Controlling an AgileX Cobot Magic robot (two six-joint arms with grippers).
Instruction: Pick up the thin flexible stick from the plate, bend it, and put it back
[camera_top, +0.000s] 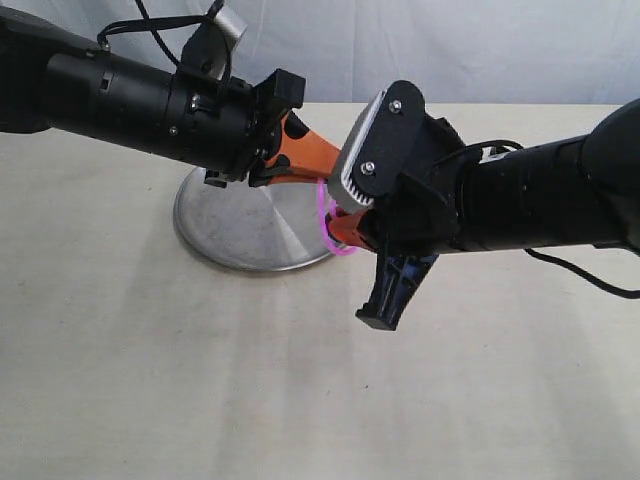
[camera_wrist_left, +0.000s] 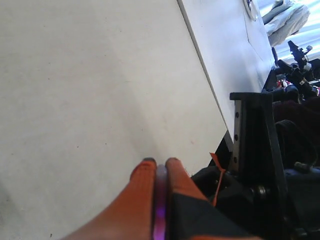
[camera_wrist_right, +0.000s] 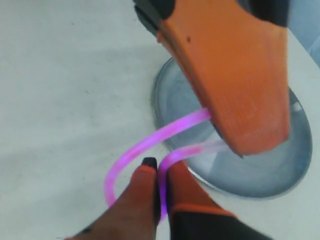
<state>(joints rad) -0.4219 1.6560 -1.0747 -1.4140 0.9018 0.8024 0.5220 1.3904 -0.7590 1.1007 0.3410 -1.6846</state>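
Right end effector (camera_wrist_right: 159, 167) closed tight on thin flexible stick (camera_wrist_right: 145, 145), left end effector (camera_wrist_left: 160, 163) gripping its other end, pink stick bent into loop over steel plate (camera_wrist_right: 260, 182) rim, beige worktop (camera_top: 200, 380).

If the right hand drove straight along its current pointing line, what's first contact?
The right hand would most likely meet the left hand, which faces it close ahead. Both are shut on the bent stick above the plate. Depth is unclear; angled slightly lower, it could reach the plate instead.
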